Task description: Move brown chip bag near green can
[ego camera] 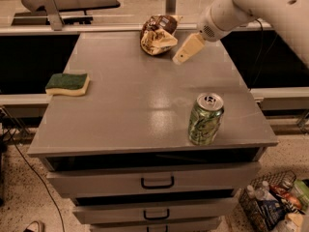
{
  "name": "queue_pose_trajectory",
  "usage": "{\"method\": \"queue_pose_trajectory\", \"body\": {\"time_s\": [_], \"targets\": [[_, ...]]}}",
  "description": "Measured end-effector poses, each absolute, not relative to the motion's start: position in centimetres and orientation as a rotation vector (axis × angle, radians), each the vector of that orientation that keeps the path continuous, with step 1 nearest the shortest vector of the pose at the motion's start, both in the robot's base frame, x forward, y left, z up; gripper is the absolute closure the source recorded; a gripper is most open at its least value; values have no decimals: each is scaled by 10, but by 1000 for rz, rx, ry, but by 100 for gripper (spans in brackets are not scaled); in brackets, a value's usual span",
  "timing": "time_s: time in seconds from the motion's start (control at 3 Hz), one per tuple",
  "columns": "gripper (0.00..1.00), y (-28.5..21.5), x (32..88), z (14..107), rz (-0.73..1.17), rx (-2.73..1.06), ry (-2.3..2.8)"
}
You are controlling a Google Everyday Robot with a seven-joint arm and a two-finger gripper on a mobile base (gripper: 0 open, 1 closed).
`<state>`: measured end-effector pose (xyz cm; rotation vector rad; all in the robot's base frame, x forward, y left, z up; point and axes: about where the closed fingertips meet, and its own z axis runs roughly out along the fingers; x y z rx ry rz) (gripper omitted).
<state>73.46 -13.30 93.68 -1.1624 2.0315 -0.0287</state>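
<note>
The brown chip bag (157, 34) lies crumpled at the far edge of the grey cabinet top (130, 95), dark brown foil with cream-yellow edges. The green can (205, 119) stands upright near the front right corner, with mottled green and white sides and a silver top. My gripper (179, 58) hangs from the white arm (241, 8) coming in from the upper right. It sits just right of the bag, a small gap away, low over the cabinet top. It holds nothing.
A green-topped yellow sponge (68, 83) lies at the left edge of the top. Drawers with black handles (157, 182) sit below. A wire basket of bottles (275, 202) stands on the floor at the lower right. A ledge runs behind the cabinet.
</note>
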Motion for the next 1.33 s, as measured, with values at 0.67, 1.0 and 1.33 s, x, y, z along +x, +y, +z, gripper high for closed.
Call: {"method": "queue_pose_trajectory", "body": {"time_s": [0.67,1.0,1.33], "targets": [[0,-100,798,914,34,-830,2055],[0,-92,824,905,83,-711,2049],[0,-84,845,895,132,-650,2035]]}}
